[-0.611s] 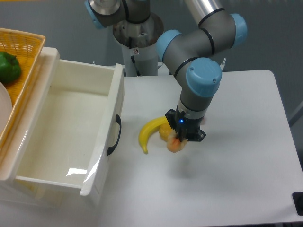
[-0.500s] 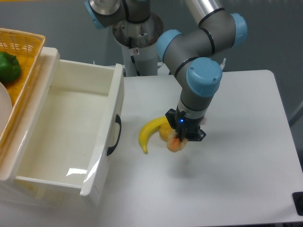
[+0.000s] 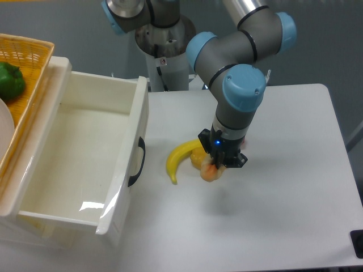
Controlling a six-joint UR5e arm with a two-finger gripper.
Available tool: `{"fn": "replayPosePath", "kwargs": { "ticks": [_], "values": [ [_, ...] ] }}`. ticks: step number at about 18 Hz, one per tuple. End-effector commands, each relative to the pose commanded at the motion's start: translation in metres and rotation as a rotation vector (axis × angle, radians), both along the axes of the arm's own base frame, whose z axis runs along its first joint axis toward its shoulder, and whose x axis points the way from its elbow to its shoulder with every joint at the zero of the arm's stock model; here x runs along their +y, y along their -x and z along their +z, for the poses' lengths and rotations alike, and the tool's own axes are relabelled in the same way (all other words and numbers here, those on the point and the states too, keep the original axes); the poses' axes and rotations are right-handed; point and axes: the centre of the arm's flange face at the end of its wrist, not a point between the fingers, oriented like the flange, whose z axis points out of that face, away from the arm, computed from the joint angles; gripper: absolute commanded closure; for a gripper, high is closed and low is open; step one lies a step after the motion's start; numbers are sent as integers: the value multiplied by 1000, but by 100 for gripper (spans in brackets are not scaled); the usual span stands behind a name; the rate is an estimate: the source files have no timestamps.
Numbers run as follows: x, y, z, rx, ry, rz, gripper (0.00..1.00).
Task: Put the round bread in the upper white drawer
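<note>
Your black two-finger gripper (image 3: 216,168) is pinching the small pale orange-tan round bread (image 3: 210,173); the bun sits between the fingers, well above the white table (image 3: 283,192), roughly mid-table. It's clearly off the surface, not just touching.

Below it, on the drawer side: the curved yellow banana (image 3: 180,158) and a lumpy yellow piece (image 3: 197,161) tucked between banana and bun.

Progress, as I read it: grasp looks done, transport and release are left. The big glossy white plastic drawer with the curved black handle (image 3: 85,164) stands open at the table's left edge, well apart from the bun, nothing visible inside it. You need to clear its tall front panel before lowering in.

Arm pose: wrist vertical, tool pointing straight down, grey forearm with blue joint caps folded back toward the base at the table's far edge.

Woven yellow wicker basket (image 3: 25,68) with a green pepper (image 3: 10,79) sits beyond the drawer, far left; not the target.
</note>
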Motion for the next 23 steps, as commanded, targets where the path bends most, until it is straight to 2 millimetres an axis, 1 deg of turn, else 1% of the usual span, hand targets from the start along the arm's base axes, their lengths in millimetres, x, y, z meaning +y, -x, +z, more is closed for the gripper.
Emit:
{"fn": "replayPosePath", "kwargs": {
  "ticks": [6,8,10,12,18,19,20,23],
  "values": [
    [1,-3,4,-5,-2,42,96],
    [-1,-6,13,5,-9,45,96],
    [-4,-6,16,-1,-4,50,96],
    [-10,-7,30,16,-18,64,96],
    [-8,-12,38,2,-43,102,96],
    [-7,-15,41,1,-51,109,96],
    [-9,-18,50,6,-66,126,96],
    [-3,-23,58,-37,-117,234,96]
  ]
}}
